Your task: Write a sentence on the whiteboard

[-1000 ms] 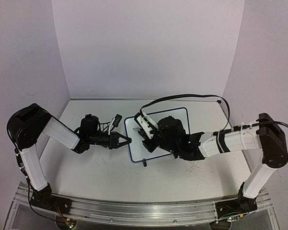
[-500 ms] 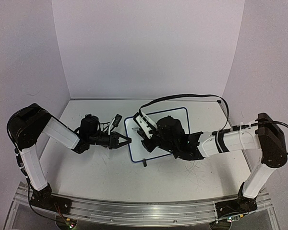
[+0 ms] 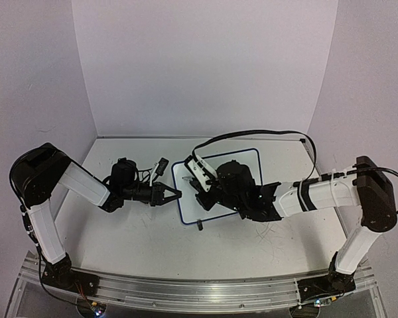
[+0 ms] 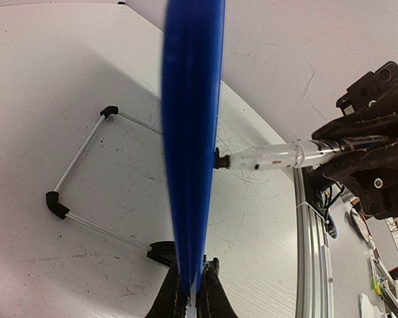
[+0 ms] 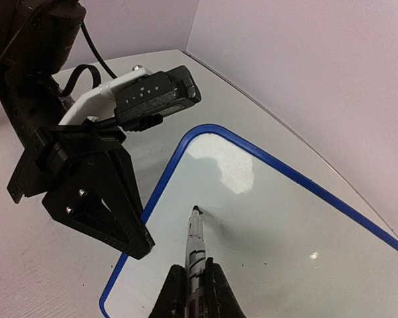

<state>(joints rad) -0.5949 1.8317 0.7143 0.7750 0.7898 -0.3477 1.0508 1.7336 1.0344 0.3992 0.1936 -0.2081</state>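
Note:
The whiteboard (image 3: 247,159) stands on the table with its blue rim (image 4: 192,132) edge-on in the left wrist view. My left gripper (image 3: 177,194) (image 4: 194,291) is shut on that rim at the board's left side. A white marker (image 5: 195,242) (image 4: 278,158) sits in my right gripper (image 5: 196,281) (image 3: 202,189), which is shut on its barrel. The marker's black tip is just off the white face (image 5: 285,225) near the board's upper left corner. No sentence shows on the part of the board in view.
The board's wire stand (image 4: 79,156) and a black clip foot (image 4: 160,252) rest on the scuffed tabletop. A black cable (image 3: 252,134) arcs over the right arm. White walls enclose the back and sides; a metal rail (image 3: 186,291) runs along the near edge.

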